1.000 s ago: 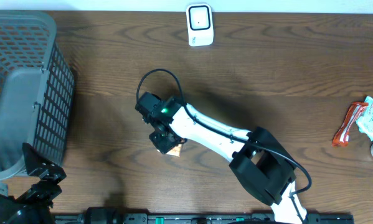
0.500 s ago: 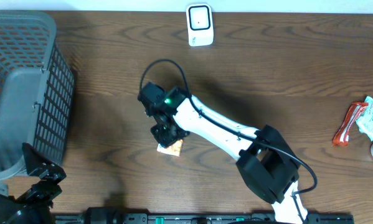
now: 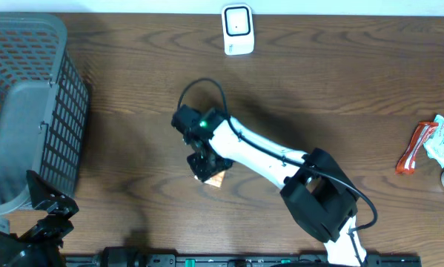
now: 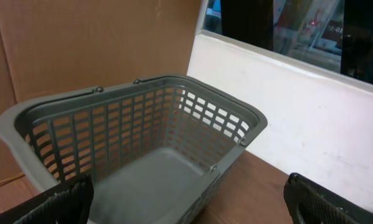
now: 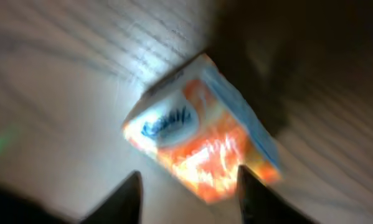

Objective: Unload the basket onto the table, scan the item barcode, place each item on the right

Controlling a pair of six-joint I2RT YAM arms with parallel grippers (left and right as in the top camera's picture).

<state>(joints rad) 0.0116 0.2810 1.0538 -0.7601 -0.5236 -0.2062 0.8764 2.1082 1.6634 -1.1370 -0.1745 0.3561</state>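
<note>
Right gripper [image 5: 189, 186]: fingers parted, nothing clamped; poised just over the box, tips to either side of its near edge.
Box [image 5: 202, 140]: small, orange and white with a blue mark; seen lying on the bench [image 3: 340, 74] near the middle, turned cornerwise to the wood grain. The wrist view is blurred, and no barcode can be made out on the face shown.
Box, overhead [image 3: 216, 179]: mostly covered by the gripper; only an orange corner is visible.
Scanner [image 3: 237, 30]: white unit at the far edge of the bench, well apart from the box, with nothing held before it.
Left gripper [image 4: 186, 193]: spread wide and empty, parked at the near left corner and facing the basket.
Basket [image 4: 136, 118]: grey mesh, on the left of the bench; its visible floor is bare.
Packets [image 3: 427, 145]: left at the right edge, untouched.
Done: judged to be nothing that counts; the box is not in hand and has not been presented to the scanner.
Left: the box is to be gripped, lifted, carried to the scanner and turned until its code faces the window. The side bearing the code cannot be told from these views.
</note>
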